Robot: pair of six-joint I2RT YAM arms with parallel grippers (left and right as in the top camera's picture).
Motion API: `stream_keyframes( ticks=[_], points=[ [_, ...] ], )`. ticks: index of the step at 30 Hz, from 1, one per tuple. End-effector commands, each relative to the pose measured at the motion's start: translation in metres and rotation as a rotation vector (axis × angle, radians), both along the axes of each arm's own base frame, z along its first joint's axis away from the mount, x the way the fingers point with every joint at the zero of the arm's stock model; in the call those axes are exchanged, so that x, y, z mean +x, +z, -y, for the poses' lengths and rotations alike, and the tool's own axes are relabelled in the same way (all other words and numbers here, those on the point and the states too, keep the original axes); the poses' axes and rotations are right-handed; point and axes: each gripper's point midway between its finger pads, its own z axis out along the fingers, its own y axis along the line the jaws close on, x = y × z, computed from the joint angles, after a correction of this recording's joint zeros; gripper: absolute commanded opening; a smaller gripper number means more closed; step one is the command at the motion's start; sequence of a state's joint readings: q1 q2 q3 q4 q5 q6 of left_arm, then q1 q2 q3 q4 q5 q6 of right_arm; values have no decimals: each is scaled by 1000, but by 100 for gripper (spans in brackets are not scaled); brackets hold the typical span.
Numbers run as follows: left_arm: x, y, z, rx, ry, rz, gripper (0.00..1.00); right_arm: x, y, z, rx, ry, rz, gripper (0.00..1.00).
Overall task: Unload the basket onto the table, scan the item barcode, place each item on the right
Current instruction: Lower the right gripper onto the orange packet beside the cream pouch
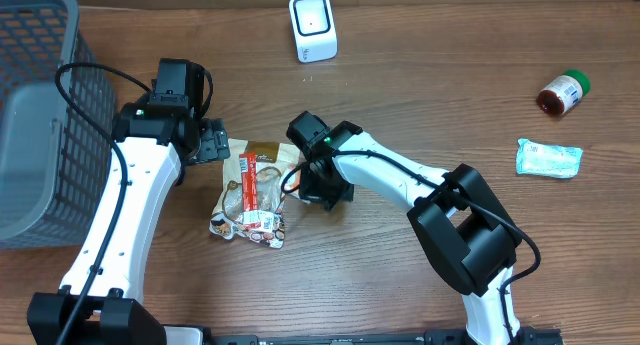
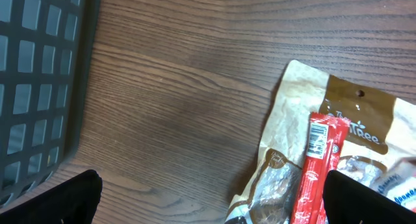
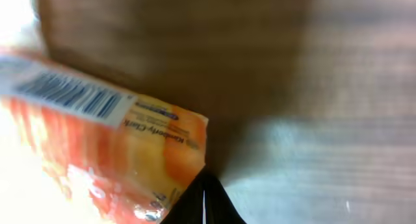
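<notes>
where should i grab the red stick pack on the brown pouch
Probably its middle, from straight above, pinching across the narrow width. The red stick pack lies flat along the brown pouch, so its long edges are what can be pinched, and that leaves the barcode near its end uncovered.

Mock shop checkout, by the look of it, sitting inside a robot test rig. A grey mesh shopping basket (image 1: 40,95) is standing at the left edge of a wood-grain tabletop (image 1: 430,75). A small white scanner unit (image 1: 312,27) is sitting at the far side. Packaged snacks (image 1: 250,197), a capped bottle (image 1: 563,93) and a sealed pouch (image 1: 548,157) are lying about like stock. A left arm (image 1: 135,210) and a right arm (image 1: 400,175) are reaching in from the near edge.
</notes>
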State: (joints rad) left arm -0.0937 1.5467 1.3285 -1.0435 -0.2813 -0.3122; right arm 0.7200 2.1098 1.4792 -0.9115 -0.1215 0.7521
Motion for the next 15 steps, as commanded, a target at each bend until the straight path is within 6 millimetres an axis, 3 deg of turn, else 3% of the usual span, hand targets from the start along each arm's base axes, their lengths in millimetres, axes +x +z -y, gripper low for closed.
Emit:
stream_keyframes(
  ticks=[1, 9, 15],
  points=[
    [1, 0, 1, 7, -4, 0, 100, 29, 9, 7, -45, -26, 154, 4],
    [1, 0, 1, 7, -4, 0, 100, 71, 19, 5, -68, -58, 355, 5],
    [1, 0, 1, 7, -4, 0, 100, 105, 44, 2, -112, 124, 528, 4]
  ],
)
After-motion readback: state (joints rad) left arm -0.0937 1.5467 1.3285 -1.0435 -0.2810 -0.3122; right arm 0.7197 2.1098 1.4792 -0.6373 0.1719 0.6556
